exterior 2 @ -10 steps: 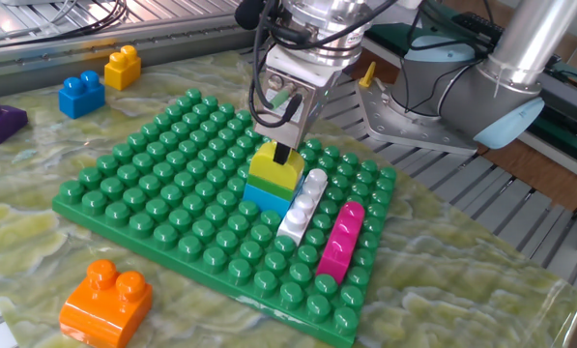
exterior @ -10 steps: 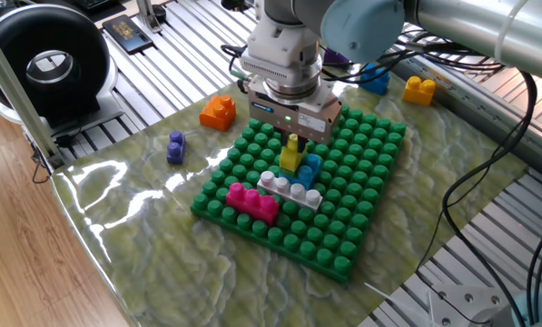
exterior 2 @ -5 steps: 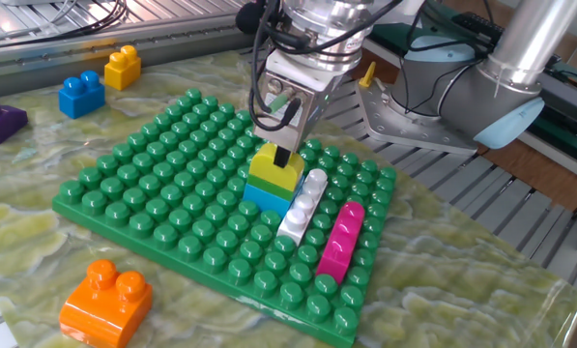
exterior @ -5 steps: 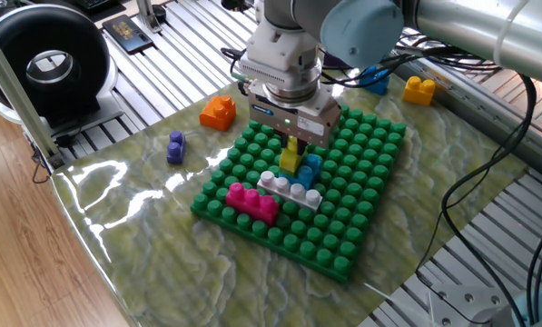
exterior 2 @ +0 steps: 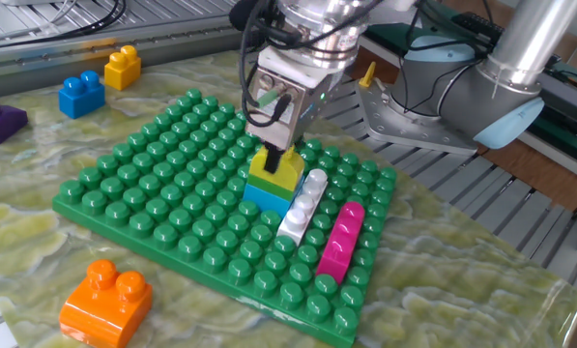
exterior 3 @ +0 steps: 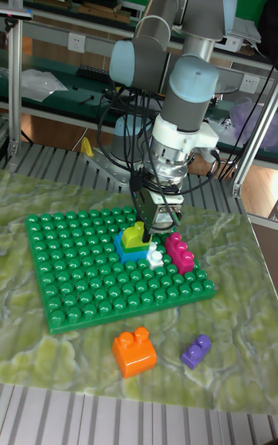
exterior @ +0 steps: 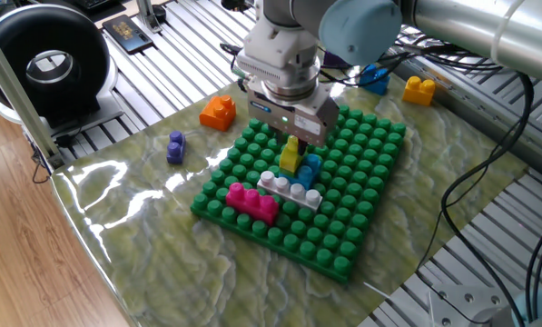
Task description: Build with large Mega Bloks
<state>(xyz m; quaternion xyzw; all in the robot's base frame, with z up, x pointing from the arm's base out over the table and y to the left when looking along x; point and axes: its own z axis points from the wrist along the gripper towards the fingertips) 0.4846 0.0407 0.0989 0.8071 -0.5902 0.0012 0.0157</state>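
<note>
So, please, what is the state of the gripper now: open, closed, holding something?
Gripper: down at the yellow brick stacked on the light blue brick; it is opening, not gripping.

The arm has silver-grey tube links, pale blue joint caps, black cables along it, and what looks like a green light on its boxy gripper.

On the baseplate, one brick sits on another brick; two long bricks lie beside them.
</note>
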